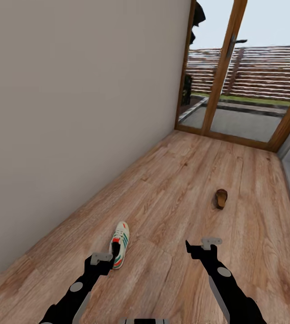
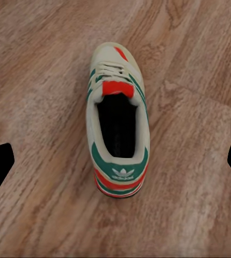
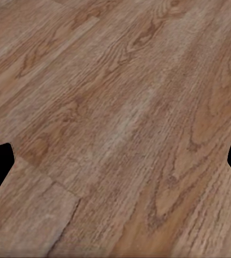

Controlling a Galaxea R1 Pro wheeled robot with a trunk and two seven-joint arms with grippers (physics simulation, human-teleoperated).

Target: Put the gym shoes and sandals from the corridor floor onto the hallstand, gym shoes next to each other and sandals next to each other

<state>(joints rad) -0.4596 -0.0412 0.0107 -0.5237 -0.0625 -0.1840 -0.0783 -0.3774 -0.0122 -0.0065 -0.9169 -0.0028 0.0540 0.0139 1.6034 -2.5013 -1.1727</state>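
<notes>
One gym shoe (image 1: 120, 244) lies on the corridor floor (image 1: 171, 180), on the side of the plain wall (image 1: 73, 112), with its toe towards the glass door (image 1: 234, 90). It is white with green side stripes, a red tongue patch and red and green bands at the heel; in the left wrist view the gym shoe (image 2: 117, 140) stands upright on its sole, its dark opening facing the camera. One sandal (image 1: 221, 198), brown and small in the head view, lies further along the floor, well apart from the shoe and nearer to the door. The left gripper (image 1: 104, 260) hangs over the heel end of the shoe with its jaws spread wide, holding nothing. The right gripper (image 1: 201, 247) hangs over bare planks, also wide and holding nothing.
</notes>
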